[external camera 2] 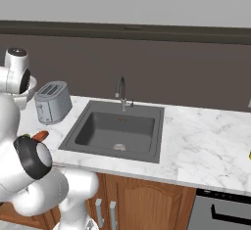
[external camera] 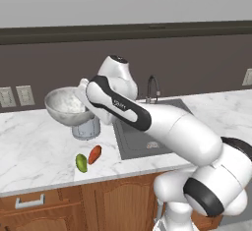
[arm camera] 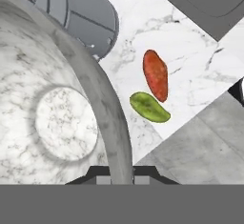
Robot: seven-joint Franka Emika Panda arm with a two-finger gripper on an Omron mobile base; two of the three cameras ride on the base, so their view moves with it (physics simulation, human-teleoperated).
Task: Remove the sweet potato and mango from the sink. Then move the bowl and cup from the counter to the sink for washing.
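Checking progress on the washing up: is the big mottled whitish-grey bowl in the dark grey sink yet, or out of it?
Out. The mottled whitish-grey bowl is held up over the white marble counter, left of the dark grey sink, its rim gripped by the tool.

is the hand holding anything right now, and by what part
Yes, the bowl, lifted above the counter in front of the toaster. The hand is shut on its rim, one finger inside and one outside the wall.
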